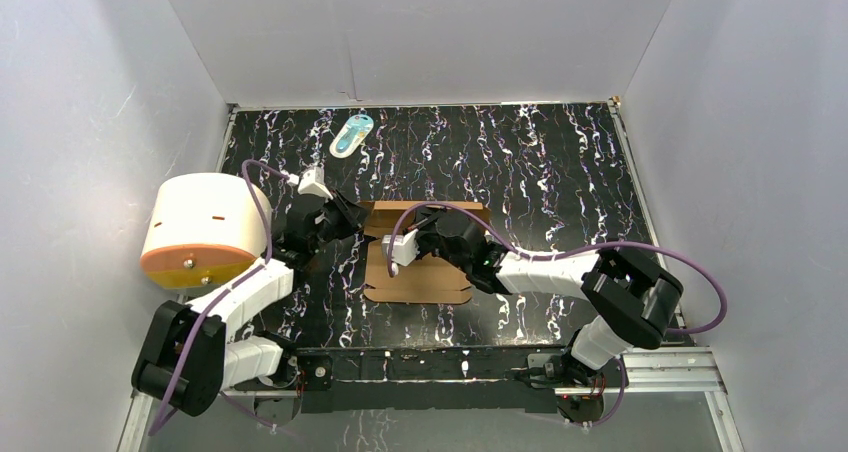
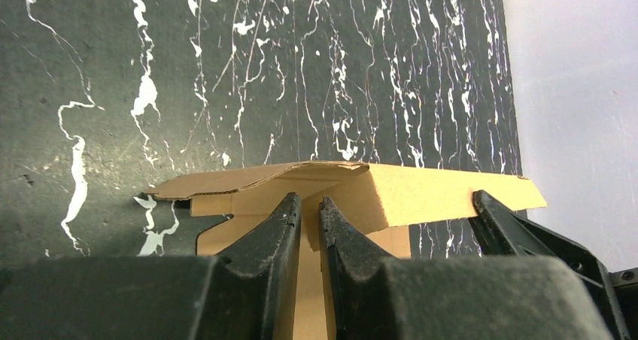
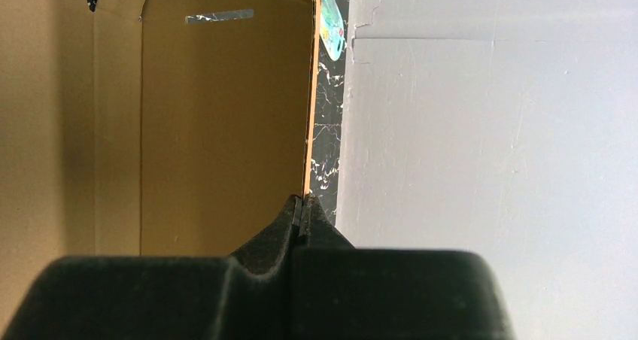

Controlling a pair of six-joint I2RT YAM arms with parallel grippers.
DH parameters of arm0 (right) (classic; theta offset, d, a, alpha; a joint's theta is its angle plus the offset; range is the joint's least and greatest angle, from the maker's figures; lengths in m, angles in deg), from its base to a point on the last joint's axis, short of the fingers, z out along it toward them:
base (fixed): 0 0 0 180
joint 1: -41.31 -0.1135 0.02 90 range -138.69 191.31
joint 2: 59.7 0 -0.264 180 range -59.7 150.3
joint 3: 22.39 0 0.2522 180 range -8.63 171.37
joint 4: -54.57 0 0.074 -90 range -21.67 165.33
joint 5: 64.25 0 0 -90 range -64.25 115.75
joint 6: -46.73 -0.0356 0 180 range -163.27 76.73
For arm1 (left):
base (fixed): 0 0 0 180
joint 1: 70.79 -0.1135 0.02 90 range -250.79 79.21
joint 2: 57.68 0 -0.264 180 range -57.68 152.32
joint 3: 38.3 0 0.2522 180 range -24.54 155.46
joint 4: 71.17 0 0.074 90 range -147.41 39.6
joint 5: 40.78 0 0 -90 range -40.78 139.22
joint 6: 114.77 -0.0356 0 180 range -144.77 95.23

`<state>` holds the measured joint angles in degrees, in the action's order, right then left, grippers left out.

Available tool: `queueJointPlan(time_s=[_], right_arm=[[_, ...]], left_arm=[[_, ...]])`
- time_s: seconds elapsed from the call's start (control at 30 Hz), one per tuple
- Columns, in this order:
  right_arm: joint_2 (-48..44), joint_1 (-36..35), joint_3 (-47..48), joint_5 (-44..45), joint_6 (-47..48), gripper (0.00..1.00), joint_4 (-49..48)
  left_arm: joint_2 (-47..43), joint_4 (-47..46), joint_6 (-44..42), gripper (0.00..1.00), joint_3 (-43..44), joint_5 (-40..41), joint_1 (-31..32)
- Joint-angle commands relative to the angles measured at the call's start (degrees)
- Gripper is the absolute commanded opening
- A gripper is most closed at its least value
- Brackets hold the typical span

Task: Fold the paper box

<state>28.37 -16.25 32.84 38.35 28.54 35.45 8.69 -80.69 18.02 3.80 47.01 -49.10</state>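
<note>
While box (image 1: 420,284) lies mid-worktop, mostly flat, my left gripper (image 1: 350,216) and right gripper (image 1: 386,240) meet its far half.
Left wrist: flap raised; jaws nearly together, grip unclear.
Right wrist: fingers (image 3: 286,223) pinch a wall edge.
Most folds remain, I judge.

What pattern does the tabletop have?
The table is black with white marble-like streaks, shown best in the top external view.

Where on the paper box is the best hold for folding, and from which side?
Probably the thin free edge of a raised panel, taken edge-on from the right, as the right claw does here. The paper box is sheet cardboard: the part lying flat on the table gives nothing to pinch, while an upstanding edge fits the claw's gap.
</note>
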Motion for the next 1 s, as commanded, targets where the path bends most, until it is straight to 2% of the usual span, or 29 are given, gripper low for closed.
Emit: queueJointPlan(time_s=[0.0, 0.6, 0.97], right_arm=[[0.51, -0.27, 1.99, -1.56, -0.90, 0.00, 2.22], [7.01, -0.97, 7.21, -2.81, -3.68, 0.00, 3.68], [4.65, -0.97, 4.10, -1.32, -2.35, 0.00, 3.19]], left_arm=[[1.73, -3.29, 1.12, 0.13, 2.38, -4.72, -0.16], [5.94, -6.98, 0.81, 0.19, 3.32, -4.92, 0.04], [-1.20, 1.55, -1.42, 0.34, -0.82, 4.83, 0.06]])
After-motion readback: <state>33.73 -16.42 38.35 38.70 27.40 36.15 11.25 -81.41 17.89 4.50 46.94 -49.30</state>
